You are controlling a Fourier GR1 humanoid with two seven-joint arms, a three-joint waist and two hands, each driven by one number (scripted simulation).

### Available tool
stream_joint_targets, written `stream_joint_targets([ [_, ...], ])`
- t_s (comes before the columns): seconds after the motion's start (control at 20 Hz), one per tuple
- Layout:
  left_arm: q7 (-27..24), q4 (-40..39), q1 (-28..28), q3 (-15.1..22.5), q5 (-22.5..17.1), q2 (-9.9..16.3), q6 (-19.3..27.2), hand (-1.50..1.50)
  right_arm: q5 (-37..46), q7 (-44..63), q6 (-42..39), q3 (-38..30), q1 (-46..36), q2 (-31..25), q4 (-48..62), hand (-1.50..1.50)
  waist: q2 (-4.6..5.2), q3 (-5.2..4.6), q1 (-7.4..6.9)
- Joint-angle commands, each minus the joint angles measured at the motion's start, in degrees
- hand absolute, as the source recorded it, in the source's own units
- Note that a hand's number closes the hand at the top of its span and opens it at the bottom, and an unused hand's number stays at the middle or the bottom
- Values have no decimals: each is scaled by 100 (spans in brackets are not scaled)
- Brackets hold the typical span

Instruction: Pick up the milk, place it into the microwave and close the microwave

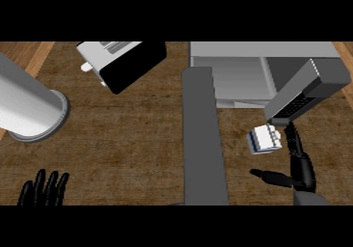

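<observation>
At centre right, the small white-and-blue milk carton (264, 139), probably light and rigid, is approached sidewise by the right hand (299, 164), fingers spread.

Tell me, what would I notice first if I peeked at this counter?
Probably the big grey microwave at the top right, with its door swung wide open toward you. Just below it, the right hand reaches beside a small white milk carton. A toaster sits top left.
</observation>
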State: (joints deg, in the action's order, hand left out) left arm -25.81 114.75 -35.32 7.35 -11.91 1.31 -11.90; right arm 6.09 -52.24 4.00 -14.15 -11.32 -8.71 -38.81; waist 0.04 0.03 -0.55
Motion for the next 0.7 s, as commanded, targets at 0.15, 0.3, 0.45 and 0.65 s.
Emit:
stream_joint_targets([
  [0.15, 49, 101, -82, 18, -109, 37, -23, -150, 63, -1021, -102, -282, -796, -418, 1746, -150, 22, 9, -64],
  [0.3, -270, -100, -243, -59, -67, 90, -159, -150, 62, -1123, -36, -164, -819, -166, 1702, -150, 9, 4, -38],
  [0.45, -54, -158, 92, 59, 15, -29, 3, -150, 151, -915, -9, -125, -1306, -224, 1939, -150, 18, 6, -45],
  [0.65, -143, -203, 29, -9, 84, 7, 14, -150, 12, -1052, -119, -81, -832, -94, 1638, -150, -1, 0, 8],
])
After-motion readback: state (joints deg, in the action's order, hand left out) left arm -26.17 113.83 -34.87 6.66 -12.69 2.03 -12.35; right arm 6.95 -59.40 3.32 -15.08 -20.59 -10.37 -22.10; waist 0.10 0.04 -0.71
